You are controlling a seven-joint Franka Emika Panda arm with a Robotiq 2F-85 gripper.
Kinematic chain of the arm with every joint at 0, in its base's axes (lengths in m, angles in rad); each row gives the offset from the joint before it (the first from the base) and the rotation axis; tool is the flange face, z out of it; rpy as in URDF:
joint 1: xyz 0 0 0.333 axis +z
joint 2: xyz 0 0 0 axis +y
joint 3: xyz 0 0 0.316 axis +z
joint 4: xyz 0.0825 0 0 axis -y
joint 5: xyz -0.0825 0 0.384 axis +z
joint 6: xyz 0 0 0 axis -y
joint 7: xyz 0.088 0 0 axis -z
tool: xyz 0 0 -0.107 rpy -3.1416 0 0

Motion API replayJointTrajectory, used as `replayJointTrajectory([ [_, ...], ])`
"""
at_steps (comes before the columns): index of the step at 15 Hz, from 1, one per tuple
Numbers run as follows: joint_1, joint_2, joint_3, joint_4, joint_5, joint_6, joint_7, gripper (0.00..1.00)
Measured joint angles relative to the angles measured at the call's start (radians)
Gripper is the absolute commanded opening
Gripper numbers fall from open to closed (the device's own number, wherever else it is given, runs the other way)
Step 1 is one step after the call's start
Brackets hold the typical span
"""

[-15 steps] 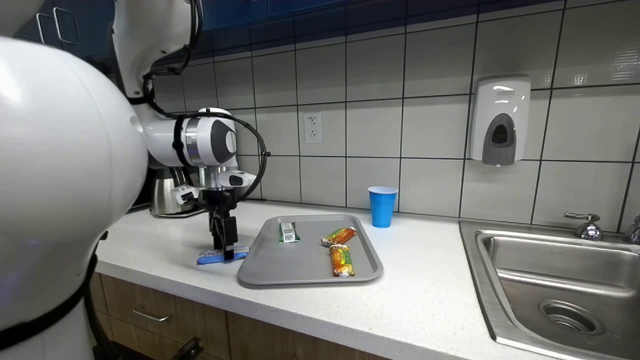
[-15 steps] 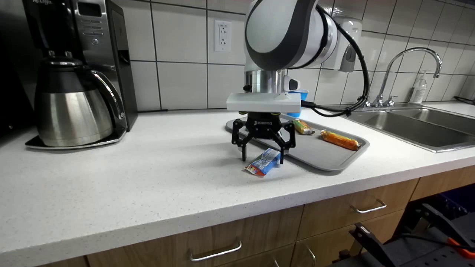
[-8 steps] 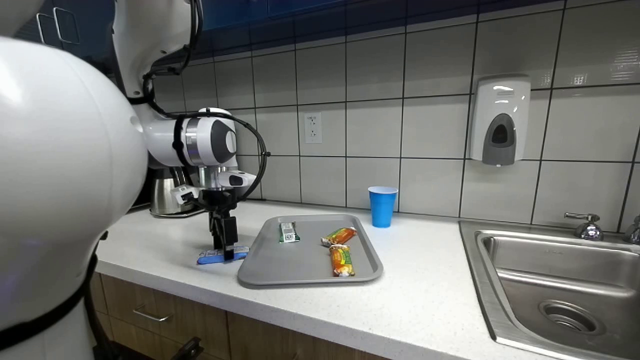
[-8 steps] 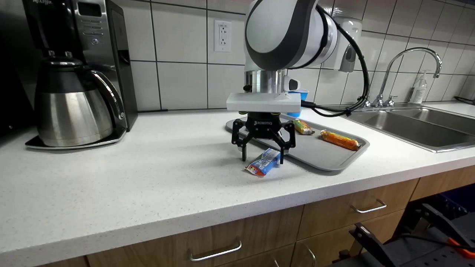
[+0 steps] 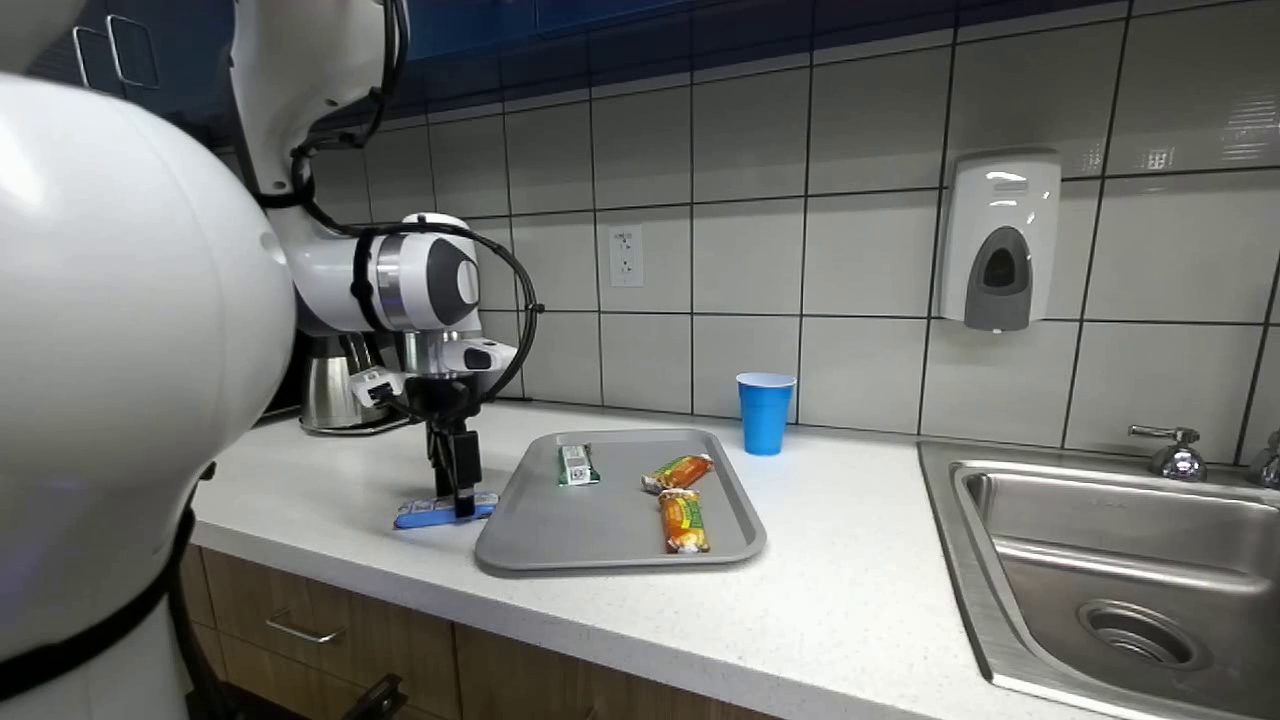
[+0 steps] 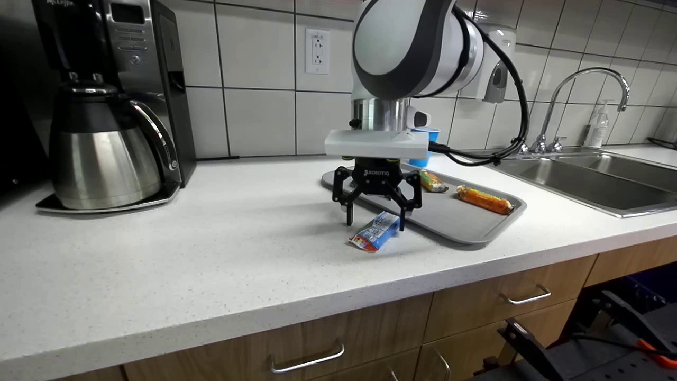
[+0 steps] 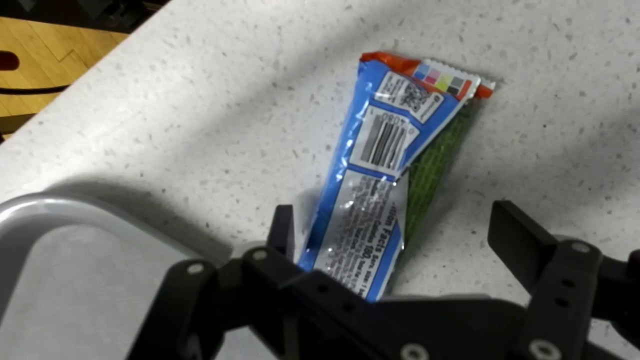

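Gripper spread wide with nothing in its grasp, its fingers to either side of a blue snack packet on the counter.
The packet sits mid-frame in the wrist view, its lower end hidden behind the gripper, the grey tray filling the lower left; the finger at frame left looks the nearer one. Likely light and fairly soft, in a slick, crinkly wrapper that could slip, with contents that might crush under a hard squeeze; I'd take it across the middle, by its long sides, clear of the crimped end at the top. Compared with half a second ago, the gripper has edged up and slightly rightward in both exterior views; packet and tray lie unchanged.
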Motion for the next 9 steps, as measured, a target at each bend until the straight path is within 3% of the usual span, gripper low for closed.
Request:
replayJointTrajectory([
  [9,0.02,-0.001,0.0,-0.022,0.002,0.033,0.073,1.0],
])
